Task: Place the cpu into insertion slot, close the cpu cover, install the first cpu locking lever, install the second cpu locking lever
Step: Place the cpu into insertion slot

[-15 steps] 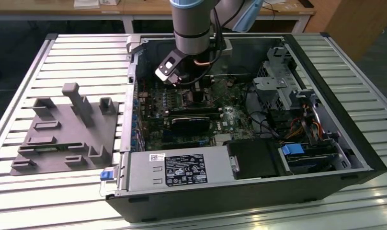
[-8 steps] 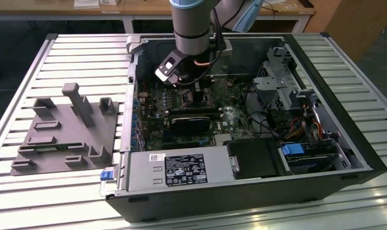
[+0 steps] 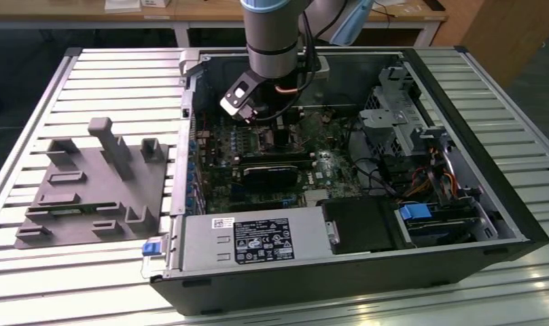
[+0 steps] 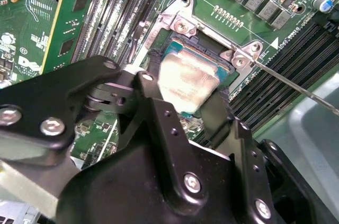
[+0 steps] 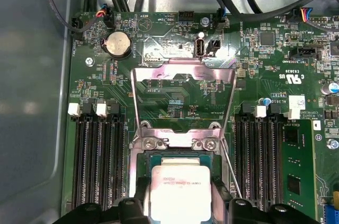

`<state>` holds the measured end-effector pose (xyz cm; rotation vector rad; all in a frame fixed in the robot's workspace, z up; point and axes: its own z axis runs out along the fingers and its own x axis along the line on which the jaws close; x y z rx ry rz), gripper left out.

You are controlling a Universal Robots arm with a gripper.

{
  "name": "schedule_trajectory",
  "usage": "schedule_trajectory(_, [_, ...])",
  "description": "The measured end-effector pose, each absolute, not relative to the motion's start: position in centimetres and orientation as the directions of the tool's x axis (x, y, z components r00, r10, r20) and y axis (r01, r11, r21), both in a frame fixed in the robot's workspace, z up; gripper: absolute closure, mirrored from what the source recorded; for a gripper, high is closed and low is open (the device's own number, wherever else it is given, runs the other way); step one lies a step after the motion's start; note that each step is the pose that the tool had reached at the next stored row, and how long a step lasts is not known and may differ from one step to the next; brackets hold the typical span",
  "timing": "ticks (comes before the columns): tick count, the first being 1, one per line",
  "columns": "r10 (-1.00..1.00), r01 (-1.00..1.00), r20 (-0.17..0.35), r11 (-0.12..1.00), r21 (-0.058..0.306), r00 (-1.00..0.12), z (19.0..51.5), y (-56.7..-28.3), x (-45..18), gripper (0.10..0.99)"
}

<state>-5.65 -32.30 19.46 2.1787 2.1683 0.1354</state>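
Your arm reaches down into the open black computer case (image 3: 365, 282), which lies on its side on the slatted metal table (image 3: 111, 81). The black two-finger gripper (image 3: 272, 121) hangs directly over the insertion slot (image 5: 139, 161), the square socket with a shiny metal rim set in the green circuit board.

Gripper condition: in both wrist views the fingers (image 4: 144, 83) stand part-way closed, pressed against two opposite edges of the cpu (image 4: 186, 83), the small flat square chip with a dull silver-tan metal top. You have hold of it.

Cpu position: squarely over the insertion slot, within the outline of its rim. I cannot tell whether it is fully seated or sits a little above the contacts.

The cpu cover (image 5: 183, 70), a thin silvery metal frame plate with a large square cut-out, is swung up and back from the insertion slot, hinged along one edge of it. Green board shows through its opening.

One thin bare-metal locking lever (image 4: 296, 85) angles away from a corner of the insertion slot, clear of the cover.

Long black memory slots (image 5: 98, 166) flank the insertion slot on two sides. A grey moulded fixture (image 3: 93, 183) sits on the table outside the case, well apart from the insertion slot, on the exterior view's left.
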Motion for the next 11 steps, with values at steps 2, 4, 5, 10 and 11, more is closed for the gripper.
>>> schedule_trajectory(2, [1.0,0.994,0.017,-0.006,0.108,0.004,19.46,-32.3,-5.65,0.475])
schedule_trajectory(4, [1.0,0.994,0.017,-0.006,0.108,0.004,19.46,-32.3,-5.66,0.475])
schedule_trajectory(5, [1.0,0.994,0.017,-0.006,0.108,0.004,19.46,-32.3,-5.65,0.475])
schedule_trajectory(10, [1.0,0.994,0.017,-0.006,0.108,0.004,19.69,-32.31,-5.66,0.475])
schedule_trajectory(11, [1.0,0.994,0.017,-0.006,0.108,0.004,19.83,-32.31,-5.66,0.475])
